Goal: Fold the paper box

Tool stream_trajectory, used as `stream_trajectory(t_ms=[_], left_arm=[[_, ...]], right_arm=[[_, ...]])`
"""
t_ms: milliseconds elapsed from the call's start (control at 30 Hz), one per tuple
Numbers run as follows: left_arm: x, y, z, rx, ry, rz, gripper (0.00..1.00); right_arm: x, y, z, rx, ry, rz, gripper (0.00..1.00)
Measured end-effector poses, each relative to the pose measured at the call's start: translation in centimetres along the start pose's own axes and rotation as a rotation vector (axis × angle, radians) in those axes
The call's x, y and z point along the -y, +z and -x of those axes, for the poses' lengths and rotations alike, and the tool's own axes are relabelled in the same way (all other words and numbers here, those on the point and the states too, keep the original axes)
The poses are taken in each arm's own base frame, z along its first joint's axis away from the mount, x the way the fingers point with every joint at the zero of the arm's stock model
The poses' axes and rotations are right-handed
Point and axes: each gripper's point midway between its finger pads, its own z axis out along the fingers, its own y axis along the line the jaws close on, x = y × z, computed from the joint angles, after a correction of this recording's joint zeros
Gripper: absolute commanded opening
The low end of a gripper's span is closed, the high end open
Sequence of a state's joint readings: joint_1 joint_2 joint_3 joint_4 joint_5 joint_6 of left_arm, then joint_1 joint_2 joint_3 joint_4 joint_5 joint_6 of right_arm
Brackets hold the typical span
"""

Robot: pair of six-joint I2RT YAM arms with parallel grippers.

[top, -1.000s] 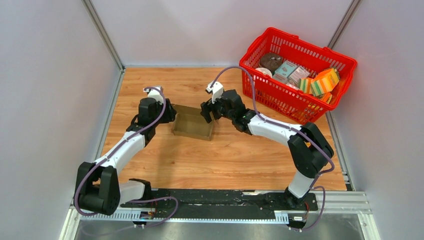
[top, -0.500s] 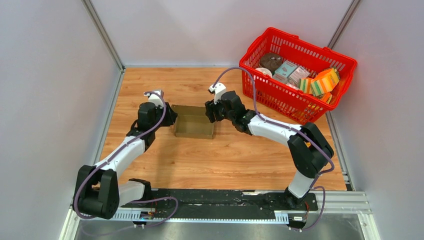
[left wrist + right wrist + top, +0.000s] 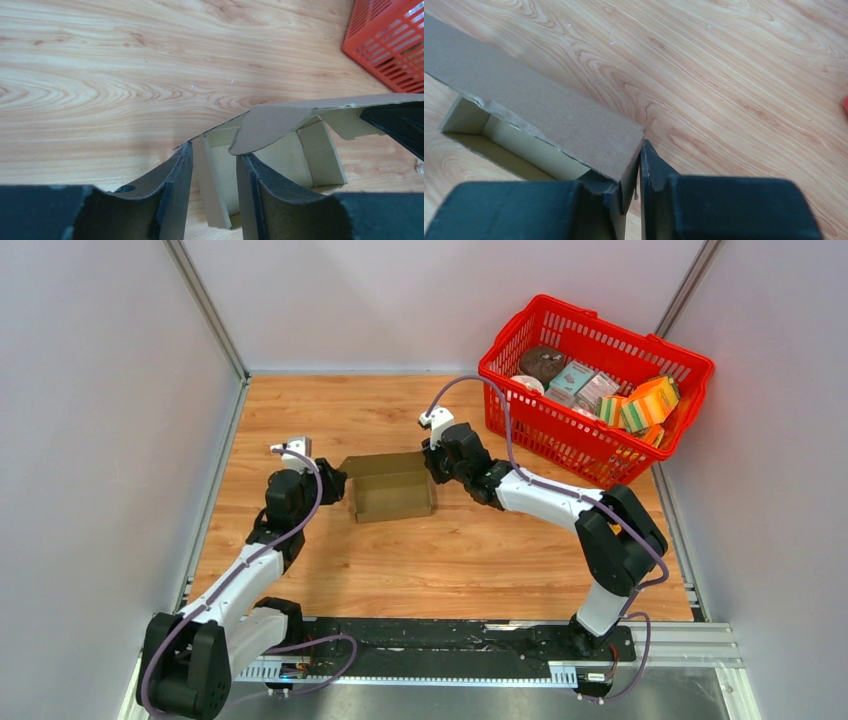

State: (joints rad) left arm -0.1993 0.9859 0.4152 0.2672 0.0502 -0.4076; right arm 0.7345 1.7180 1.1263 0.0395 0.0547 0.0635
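Since the earlier frame, the lid flap [image 3: 549, 120] stayed up at the back edge of the paper box [image 3: 392, 495] at mid-tabletop [image 3: 450, 560]. Its corner was pinched by the right fingers [image 3: 654, 175], presumably to steer the fold; the left fingers [image 3: 270, 200] were held apart astride the end wall [image 3: 212, 195].

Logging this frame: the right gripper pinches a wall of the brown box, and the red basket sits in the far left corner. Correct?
No: the top view shows the red basket in the far right corner. The right gripper does pinch a wall of the brown box.
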Motion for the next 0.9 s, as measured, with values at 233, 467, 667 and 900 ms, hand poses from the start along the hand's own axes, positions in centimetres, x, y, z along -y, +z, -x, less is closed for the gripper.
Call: stream_trajectory(t_ms=[233,467,667,900], left_arm=[[-0.1,0.2,0.4,0.037,-0.013,0.003,0.6],[0.3,0.5,-0.2,0.008,0.021,-0.031,0.61],[1.2,0.4,0.4,-0.02,0.074,-0.072,0.58],[3.0,2.0,0.0,-0.094,0.092,-0.146,0.3]], right_arm=[[0.7,-0.1,-0.2,-0.011,-0.042,-0.011,0.0],[1.7,-1.0,0.3,-0.014,-0.076,-0.016,0.0],[2.1,-1.5,0.7,-0.002,-0.098,-0.021,0.0],[2.1,-1.6,0.2,-0.026,-0.095,-0.017,0.14]])
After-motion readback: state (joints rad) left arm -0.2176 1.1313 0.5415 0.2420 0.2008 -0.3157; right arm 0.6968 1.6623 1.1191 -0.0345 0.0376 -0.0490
